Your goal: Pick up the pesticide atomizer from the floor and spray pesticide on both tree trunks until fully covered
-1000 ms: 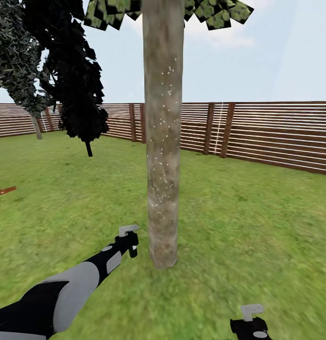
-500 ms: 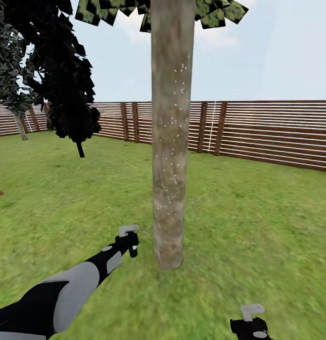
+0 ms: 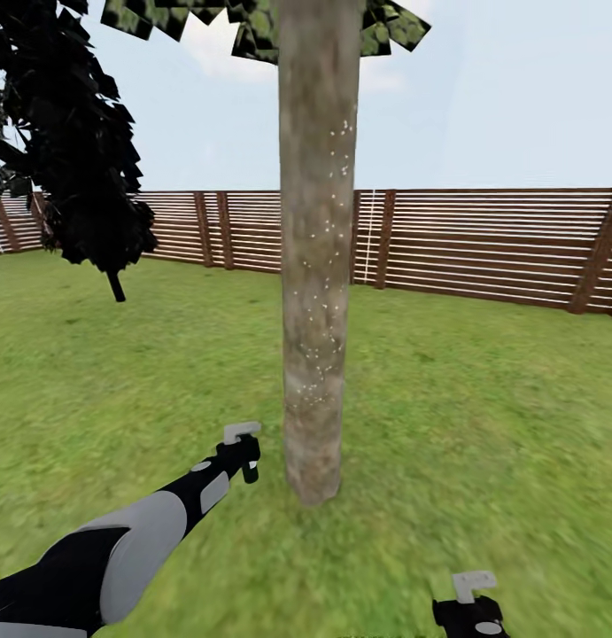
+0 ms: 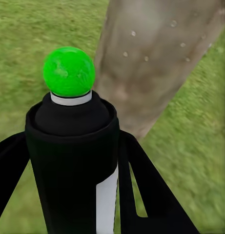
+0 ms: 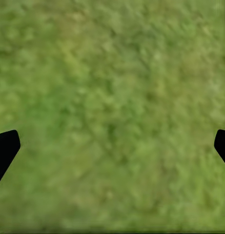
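A thick mottled grey-brown tree trunk point(image 3: 314, 266) stands straight ahead on the lawn, dotted with small white specks, its blocky green leaves point(image 3: 252, 22) at the top edge. My left gripper point(image 3: 244, 452) is held just left of the trunk's base, shut on the pesticide atomizer point(image 4: 73, 146). The atomizer is a black cylinder with a pale stripe and a bright green ball on top. In the left wrist view the speckled trunk point(image 4: 156, 58) rises close behind the bottle. Low at the right, my right gripper point(image 3: 472, 595) hangs open over bare grass point(image 5: 112, 97).
A brown slatted fence point(image 3: 483, 239) runs across the back of the lawn. A dark narrow conifer point(image 3: 75, 159) leans at the left. Open grass point(image 3: 483, 425) surrounds the trunk on all sides.
The whole head view has swung: the fence and the dark conifer slid leftward while the trunk stayed near the middle. Both arms hold the same pose.
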{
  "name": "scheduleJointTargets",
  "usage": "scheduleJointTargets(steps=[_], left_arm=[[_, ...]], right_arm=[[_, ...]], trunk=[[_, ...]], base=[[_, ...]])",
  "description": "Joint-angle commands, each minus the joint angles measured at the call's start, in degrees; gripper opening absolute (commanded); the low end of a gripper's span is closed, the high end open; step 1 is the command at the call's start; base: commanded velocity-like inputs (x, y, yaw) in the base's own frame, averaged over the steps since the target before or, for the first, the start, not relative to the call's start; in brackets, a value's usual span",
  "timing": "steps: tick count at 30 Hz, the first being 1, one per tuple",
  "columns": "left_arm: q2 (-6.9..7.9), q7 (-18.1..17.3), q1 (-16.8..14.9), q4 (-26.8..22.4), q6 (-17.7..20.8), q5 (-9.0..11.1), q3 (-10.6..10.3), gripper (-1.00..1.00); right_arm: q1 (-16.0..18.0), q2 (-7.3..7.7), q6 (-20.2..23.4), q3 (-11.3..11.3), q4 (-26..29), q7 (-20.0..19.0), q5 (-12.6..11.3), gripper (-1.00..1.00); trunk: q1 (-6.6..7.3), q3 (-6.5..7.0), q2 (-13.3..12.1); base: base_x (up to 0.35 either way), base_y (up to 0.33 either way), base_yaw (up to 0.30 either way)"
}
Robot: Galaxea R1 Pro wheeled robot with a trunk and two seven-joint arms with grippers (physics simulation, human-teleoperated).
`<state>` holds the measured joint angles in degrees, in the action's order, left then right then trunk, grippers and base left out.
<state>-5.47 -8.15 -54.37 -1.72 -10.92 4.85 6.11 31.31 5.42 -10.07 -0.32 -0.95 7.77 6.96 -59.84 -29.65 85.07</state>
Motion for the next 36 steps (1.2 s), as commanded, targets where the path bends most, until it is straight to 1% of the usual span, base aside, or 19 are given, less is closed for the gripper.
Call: scheduleJointTargets(steps=[1,36], left_arm=[[0.02,-0.5,0.0,0.0,-0.1,0.5,0.4,-1.00],[0.00,-0.5,0.0,0.1,-0.1,0.5,0.4,-1.00]], right_arm=[[0.1,-0.02,-0.1,-0.1,-0.1,0.3,0.6,1.00],[0.1,-0.06,0.0,0.0,-0.1,0.3,0.6,1.00]], trunk=[[0.00,-0.06,0.0],[0.00,-0.10,0.0]], base=[[0.000,0.350,-0.300],[0.000,0.350,-0.300]])
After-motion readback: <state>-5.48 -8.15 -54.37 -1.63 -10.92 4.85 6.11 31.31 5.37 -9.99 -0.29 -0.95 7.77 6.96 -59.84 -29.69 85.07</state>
